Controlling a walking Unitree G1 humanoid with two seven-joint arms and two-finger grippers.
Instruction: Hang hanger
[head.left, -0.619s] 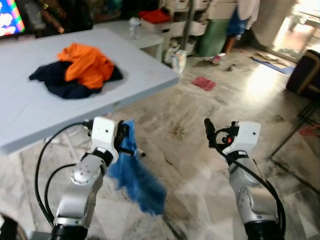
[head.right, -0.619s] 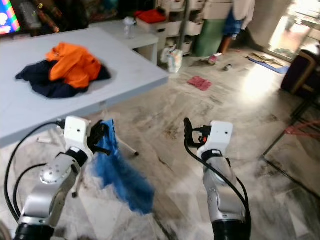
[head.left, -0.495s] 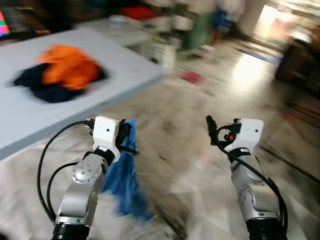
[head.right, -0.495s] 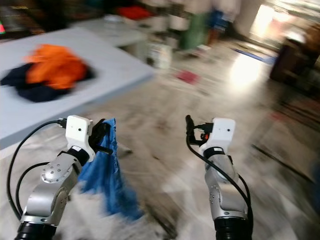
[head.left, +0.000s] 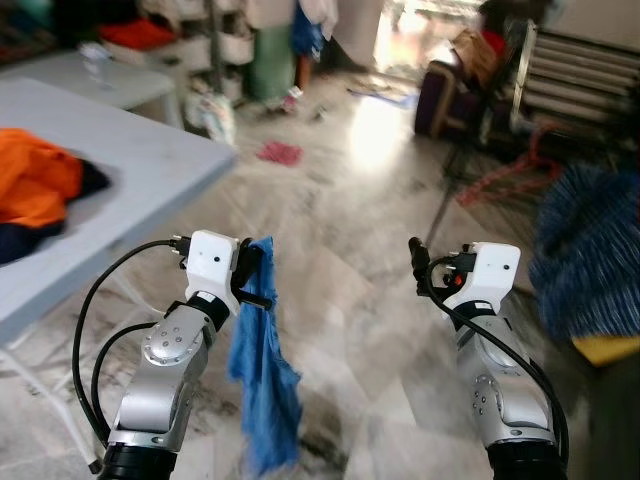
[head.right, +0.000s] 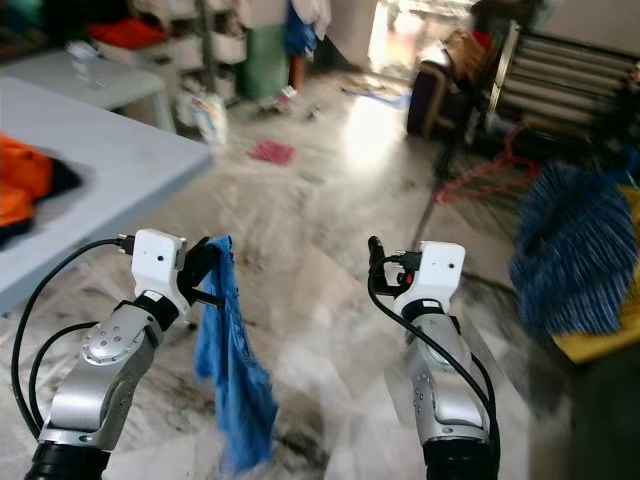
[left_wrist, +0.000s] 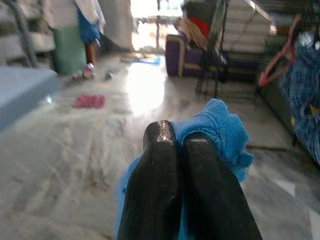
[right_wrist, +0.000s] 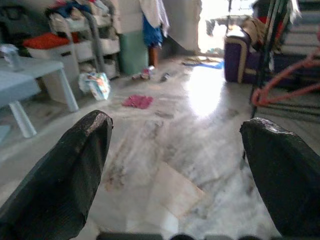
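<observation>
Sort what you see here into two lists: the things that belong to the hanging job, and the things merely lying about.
Job in hand:
left gripper, shut on the blue garment
right gripper, open, holding nothing
pink hanger on the rack, possibly

Lying about:
orange clothes on the grey table
pink cloth on the floor
blue striped fabric

Open marble floor ahead; grey table flanks left.

A bright blue cloth is hanging from the black-fingered left pincer. The pale grey-blue bench is carrying orange clothing over something dark navy. A marbled grey and cream floor is gleaming white, and a blue striped fabric is draping over something yellow.
</observation>
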